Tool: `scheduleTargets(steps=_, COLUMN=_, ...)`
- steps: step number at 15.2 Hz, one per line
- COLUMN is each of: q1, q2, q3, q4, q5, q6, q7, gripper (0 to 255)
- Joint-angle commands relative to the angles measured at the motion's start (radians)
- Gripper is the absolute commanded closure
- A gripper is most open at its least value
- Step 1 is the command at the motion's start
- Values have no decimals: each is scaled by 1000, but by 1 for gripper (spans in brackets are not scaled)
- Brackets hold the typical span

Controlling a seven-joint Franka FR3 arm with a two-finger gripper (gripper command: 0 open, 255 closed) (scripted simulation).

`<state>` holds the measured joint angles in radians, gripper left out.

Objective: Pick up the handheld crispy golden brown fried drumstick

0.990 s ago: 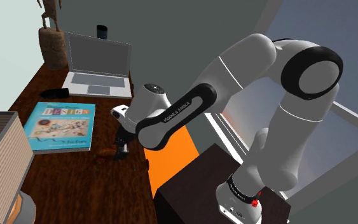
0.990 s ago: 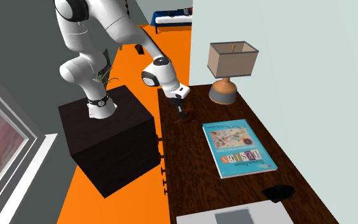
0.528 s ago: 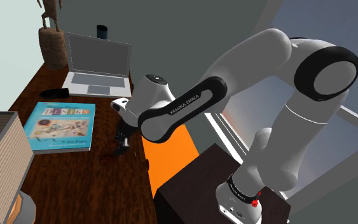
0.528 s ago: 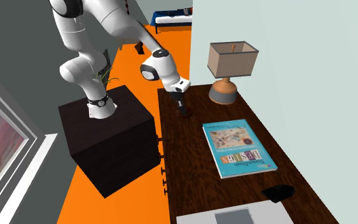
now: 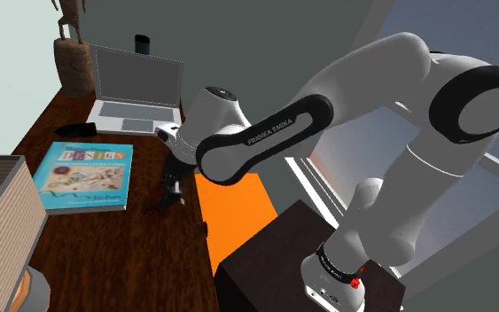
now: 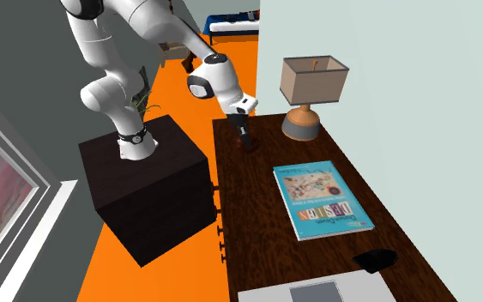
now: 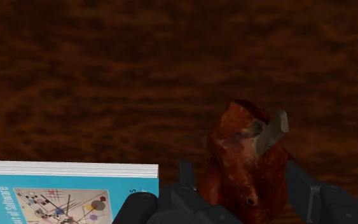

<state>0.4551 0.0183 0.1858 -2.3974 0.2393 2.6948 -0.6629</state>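
A reddish-brown fried drumstick [image 7: 244,162] with a grey bone tip is clasped between my black fingers [image 7: 187,177], well above the dark wooden table [image 7: 107,76]. My gripper [image 7: 241,181] is shut on it. From the shoulder camera the gripper [image 5: 169,191] hangs over the table's near edge, just right of a blue book [image 5: 83,175]. The second exterior view puts the gripper [image 6: 249,144] above the table's far end [image 6: 265,249], with the drumstick too small to make out there.
The blue book [image 6: 321,199] lies mid-table, its corner close to the gripper [image 7: 63,197]. A lamp [image 6: 312,94] stands near the gripper's end. An open laptop [image 5: 136,97], a small black object [image 5: 76,130] and a carved figure [image 5: 72,53] occupy the other end. My stand [image 5: 274,257] sits beside the table.
The gripper has risen off the table with the drumstick in it, and the arm's elbow has swung upward. Book, lamp and laptop have not moved.
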Motion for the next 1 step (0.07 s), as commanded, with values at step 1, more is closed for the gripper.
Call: scheduleTargets(steps=1, q1=0, q2=-8, q3=0, q4=1, q5=-1, q6=-9, q7=1, gripper=255)
